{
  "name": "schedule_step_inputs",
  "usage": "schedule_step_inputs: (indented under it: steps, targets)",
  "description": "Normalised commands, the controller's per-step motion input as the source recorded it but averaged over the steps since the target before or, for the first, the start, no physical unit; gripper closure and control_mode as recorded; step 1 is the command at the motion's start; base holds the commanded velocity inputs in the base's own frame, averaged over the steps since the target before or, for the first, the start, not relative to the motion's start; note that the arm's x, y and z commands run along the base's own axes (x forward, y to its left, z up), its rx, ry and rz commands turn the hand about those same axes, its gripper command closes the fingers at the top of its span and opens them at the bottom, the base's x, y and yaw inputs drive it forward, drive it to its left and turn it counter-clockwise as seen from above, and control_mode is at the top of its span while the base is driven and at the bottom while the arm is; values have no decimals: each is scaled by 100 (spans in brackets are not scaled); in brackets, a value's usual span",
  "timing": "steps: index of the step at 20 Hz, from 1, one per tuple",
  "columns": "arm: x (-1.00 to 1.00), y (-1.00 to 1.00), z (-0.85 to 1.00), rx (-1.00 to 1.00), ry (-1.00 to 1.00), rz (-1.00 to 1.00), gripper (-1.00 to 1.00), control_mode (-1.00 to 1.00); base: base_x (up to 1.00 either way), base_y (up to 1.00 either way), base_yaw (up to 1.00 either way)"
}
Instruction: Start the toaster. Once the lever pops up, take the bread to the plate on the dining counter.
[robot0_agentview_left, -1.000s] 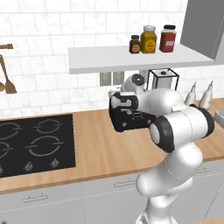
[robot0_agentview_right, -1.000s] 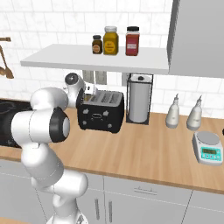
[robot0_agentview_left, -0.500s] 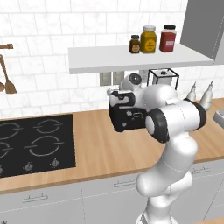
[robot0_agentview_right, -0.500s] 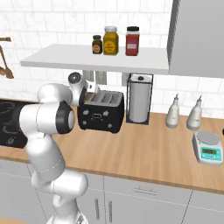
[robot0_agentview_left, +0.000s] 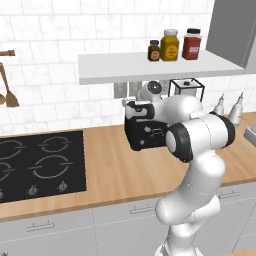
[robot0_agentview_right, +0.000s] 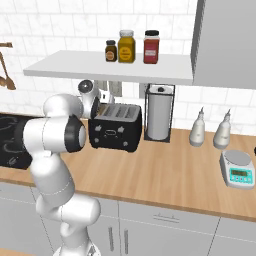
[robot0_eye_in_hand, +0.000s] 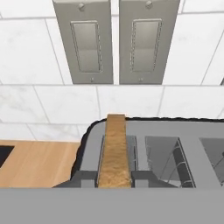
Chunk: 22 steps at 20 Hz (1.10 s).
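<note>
hand view: thin light-tan bread slice with darker crust edge stands on edge in the near slot of the black boxy toaster, its top above the slot rim; second slot beside it shows bare wire guides
wall behind: two grey switch plates on white marble tile, right above the toaster's far edge
claw: gripper sits at the toaster's top left end in the left base view; fingertips on either side of the bread near the hand view's bottom edge, jaws drawn together; bread lines up with the middle of the hand view, but cannot tell whether the fingers clamp it
toaster position: on the light wood wall counter, back near the tiles, between the black hob and the wire-framed paper towel holder
toaster front: small white marks visible in right base view
arm: white arm bends in from the robot's side, elbow in front of the toaster, wrist over the toaster's hob-side end
shelf: white wall shelf above the toaster carries three jars, small dark, amber, red
right of counter: two pale bottles and a small kitchen scale, well apart from the toaster
</note>
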Motion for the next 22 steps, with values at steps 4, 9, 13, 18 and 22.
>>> schedule_step_inputs:
  steps: [4, 9, 13, 18, 22]
  targets:
    - [-39, 7, -8, 0, 0, 0, 100, -100, 0, 0, 0]
    - [-55, 10, 13, 0, 0, 1, 100, -100, 0, 0, 0]
    - [-53, 8, 48, 0, -8, 0, 100, -100, 0, 0, 0]
    - [-43, 1, 88, 0, -19, 0, 100, -100, 0, 0, 0]
    - [-37, 0, 85, 0, -13, 0, 100, -100, 0, 0, 0]
